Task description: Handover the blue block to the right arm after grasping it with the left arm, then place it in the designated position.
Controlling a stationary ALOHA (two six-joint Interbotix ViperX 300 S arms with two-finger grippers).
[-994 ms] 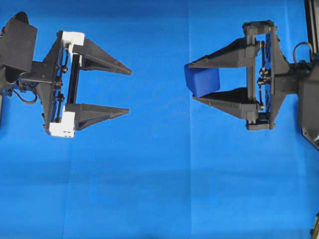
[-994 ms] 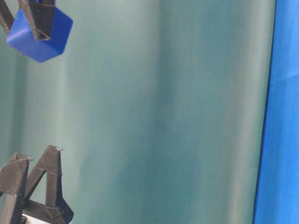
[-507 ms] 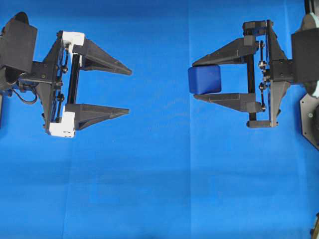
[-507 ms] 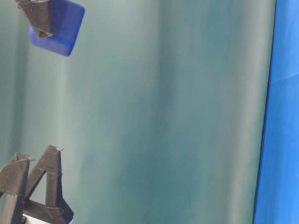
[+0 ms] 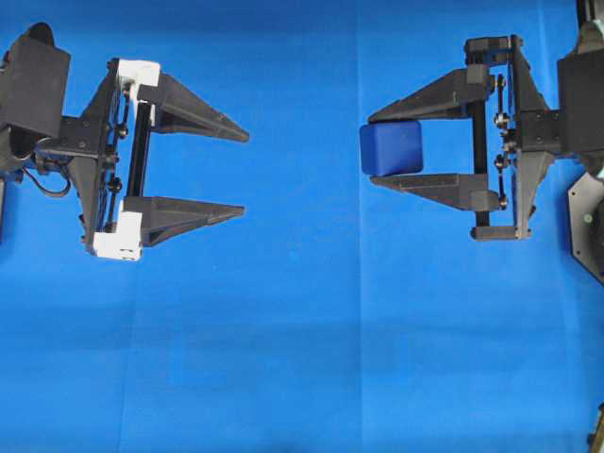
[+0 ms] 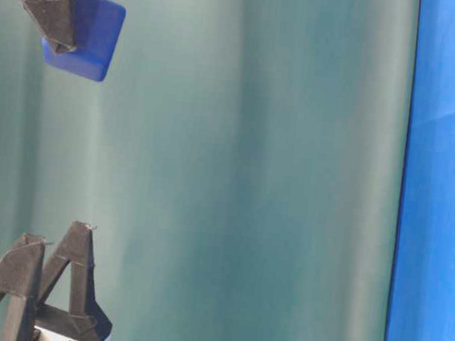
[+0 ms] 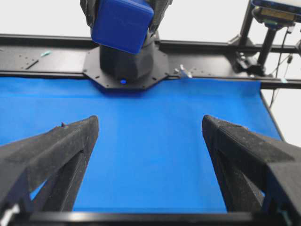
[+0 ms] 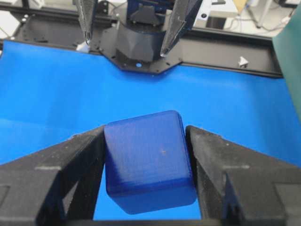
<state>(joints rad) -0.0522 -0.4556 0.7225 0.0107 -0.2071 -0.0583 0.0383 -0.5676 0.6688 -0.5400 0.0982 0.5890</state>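
Block (image 5: 391, 148) right of left end effector (image 5: 243, 174)

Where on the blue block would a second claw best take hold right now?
The blue block is clamped on two opposite faces by the right claw. Its free faces stay exposed, so likely grip top and bottom, approaching from the left claw's side.

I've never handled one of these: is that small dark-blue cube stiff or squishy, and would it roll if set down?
Probably stiff: the small dark-blue cube keeps flat faces where the right arm's black fingers pinch it. Its flat sides suggest it would sit, not roll. The smooth, rounded edges might make it somewhat slippery.
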